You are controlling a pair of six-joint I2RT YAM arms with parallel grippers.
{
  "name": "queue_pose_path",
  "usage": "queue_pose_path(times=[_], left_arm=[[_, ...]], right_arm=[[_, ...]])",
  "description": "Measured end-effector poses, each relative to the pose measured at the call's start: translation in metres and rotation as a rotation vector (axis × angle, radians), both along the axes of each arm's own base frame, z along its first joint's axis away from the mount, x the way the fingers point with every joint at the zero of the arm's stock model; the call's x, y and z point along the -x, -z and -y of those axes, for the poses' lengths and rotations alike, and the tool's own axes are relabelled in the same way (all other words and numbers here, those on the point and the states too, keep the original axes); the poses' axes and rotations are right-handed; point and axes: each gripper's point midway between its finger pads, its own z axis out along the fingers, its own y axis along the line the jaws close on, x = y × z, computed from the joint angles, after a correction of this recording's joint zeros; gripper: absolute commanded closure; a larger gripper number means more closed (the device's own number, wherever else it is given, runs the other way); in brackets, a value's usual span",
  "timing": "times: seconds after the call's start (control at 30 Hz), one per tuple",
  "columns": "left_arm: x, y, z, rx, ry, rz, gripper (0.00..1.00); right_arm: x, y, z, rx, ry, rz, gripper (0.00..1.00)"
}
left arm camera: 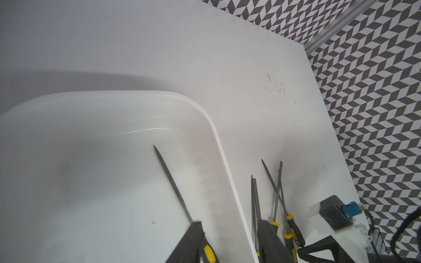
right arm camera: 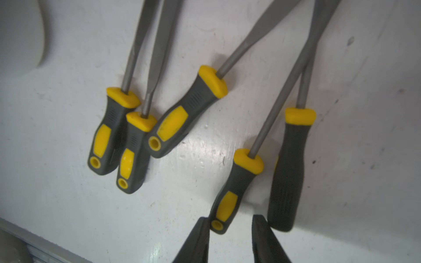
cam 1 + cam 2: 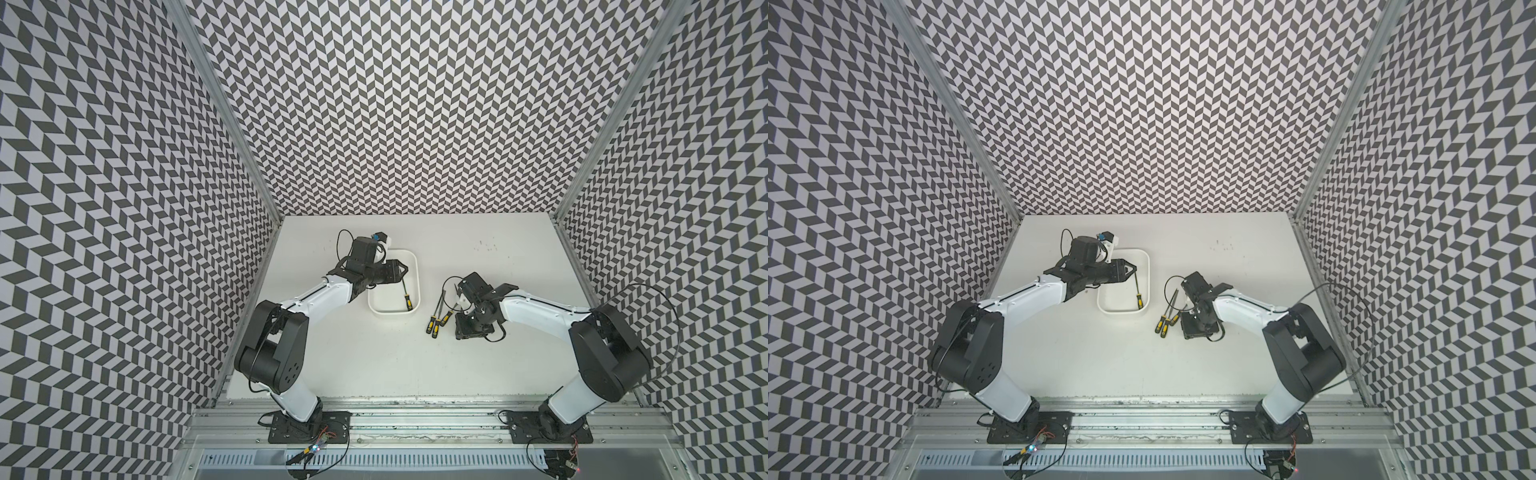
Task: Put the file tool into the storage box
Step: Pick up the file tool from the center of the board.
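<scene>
White plastic with rounded corners, that's the storage box [image 3: 417, 286], and one black-and-yellow file [image 3: 406, 294] is already laid flat on its bottom, close to the long wall that faces the loose files [image 2: 173, 123]. The left gripper [image 1: 232, 244] is hung over the box near that same wall, jaws spread apart and nothing pinched between them. In the left wrist view one finger [image 1: 193, 239] is seen in front of the boxed file's grip end, and whether it's touched can't be told. Five loose ones are counted in the right wrist view, left on the table [image 3: 374, 374] just beside the box, outside that long wall, shafts run roughly along the box's length. Three are bunched together on the box side, and the two farther from the box are crossed at the shafts. The right gripper [image 2: 230, 239] is lowered over those two, jaws parted, and one handle butt [image 2: 226, 205] is sat in the gap between the fingertips, not clamped, much closer to one finger than the other.
</scene>
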Motion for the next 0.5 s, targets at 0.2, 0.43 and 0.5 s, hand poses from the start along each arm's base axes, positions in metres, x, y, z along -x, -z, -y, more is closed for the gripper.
queue_pose_path(times=[0.2,0.43,0.5], left_arm=[[-0.001,0.000,-0.001,0.001,-0.003,0.004,0.56],[-0.001,0.004,-0.005,-0.003,-0.008,0.000,0.56],[-0.002,0.004,-0.006,-0.003,-0.012,0.001,0.56]], right_arm=[[-0.012,0.004,-0.005,0.022,0.001,0.013,0.65],[-0.027,0.006,0.001,0.093,0.014,0.066,0.89],[-0.029,0.006,0.003,0.104,0.019,0.076,0.98]])
